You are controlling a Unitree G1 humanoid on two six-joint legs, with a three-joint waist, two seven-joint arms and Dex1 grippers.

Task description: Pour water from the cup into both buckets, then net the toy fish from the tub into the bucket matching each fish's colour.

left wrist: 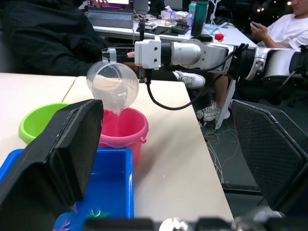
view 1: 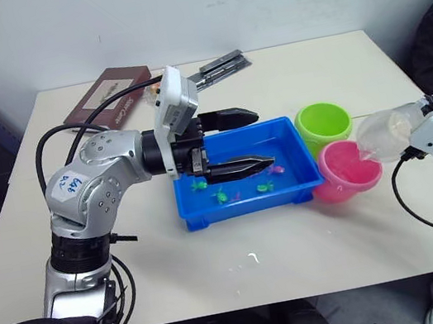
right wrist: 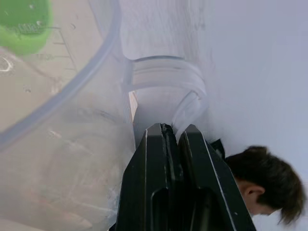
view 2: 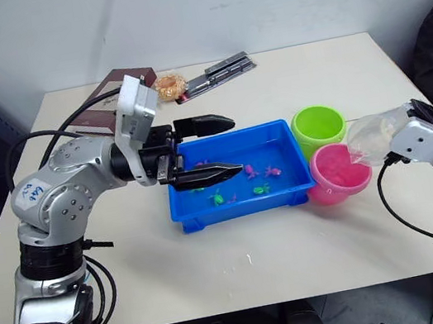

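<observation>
- My right claw [right wrist: 166, 139], clamped tight on the handle of the cup [view 1: 381, 134], tips it over the pink bucket [view 1: 345, 169] near the surface's right edge; water streams in, so I judge pouring is in hand.
- The green bucket [view 1: 323, 123], touching it, would come next: a short shift toward the far edge.
- My left claw [view 1: 250, 137] hangs wide open and empty over the tub [view 1: 241, 205], where the toy fish [view 1: 220, 196] lie.
- Open room lies toward the near edge.

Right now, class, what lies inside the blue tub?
Inside the blue tub lie several small toy fish, pink and green. The open left end effector hovers over it and covers part of its floor.
</observation>
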